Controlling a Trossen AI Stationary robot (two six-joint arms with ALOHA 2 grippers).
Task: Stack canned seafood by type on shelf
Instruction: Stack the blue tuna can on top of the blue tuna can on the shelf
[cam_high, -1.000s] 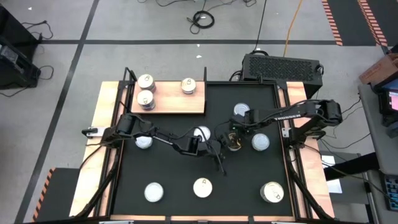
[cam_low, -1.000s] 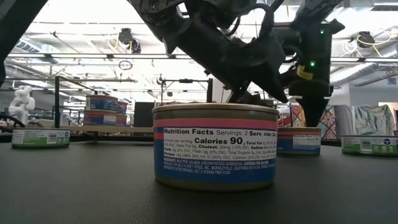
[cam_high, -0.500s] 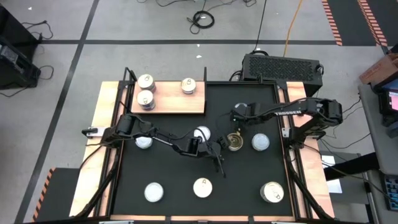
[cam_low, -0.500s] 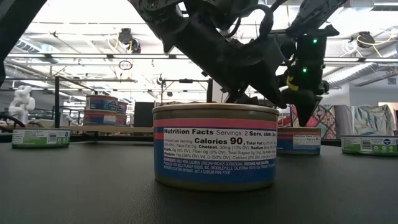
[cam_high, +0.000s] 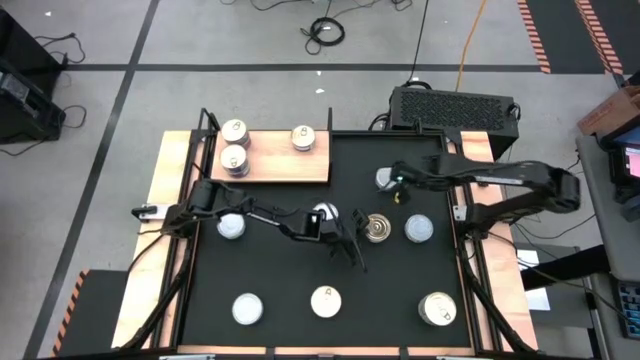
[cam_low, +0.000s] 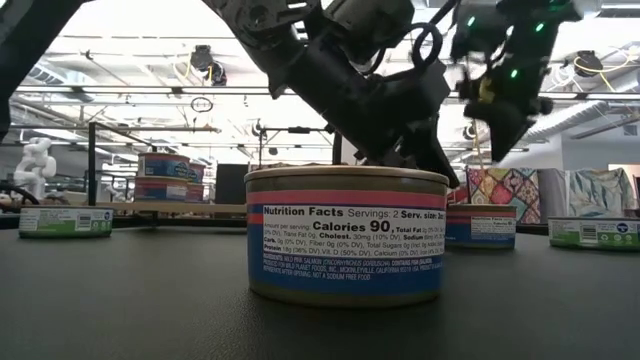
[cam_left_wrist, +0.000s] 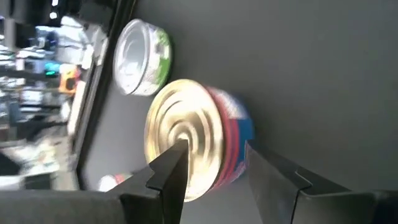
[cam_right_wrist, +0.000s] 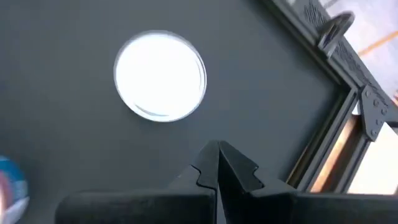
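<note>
A gold-lidded can (cam_high: 377, 228) with a red and blue label (cam_left_wrist: 186, 134) stands on the black mat. My left gripper (cam_high: 355, 243) is open just to its left; in the left wrist view its fingers (cam_left_wrist: 214, 177) stand on either side of the can's near edge, and I see no touch. My right gripper (cam_high: 399, 193) hovers shut (cam_right_wrist: 219, 160) above the mat by a white-lidded can (cam_high: 385, 178). The shelf (cam_high: 280, 165), a pale wooden board at the far left, bears several cans (cam_high: 235, 130), (cam_high: 235, 158), (cam_high: 303, 137).
More cans stand on the mat: two by the left arm (cam_high: 231, 228), (cam_high: 323, 213), one at the right (cam_high: 418, 228) and three along the near edge (cam_high: 247, 308), (cam_high: 325, 300), (cam_high: 437, 308). A black box (cam_high: 455, 105) sits beyond the table's far right corner.
My right gripper has left the gold-lidded can, risen and drawn back toward the table's far right, and the can stays standing where it was. My left gripper has rolled a little beside that can.
</note>
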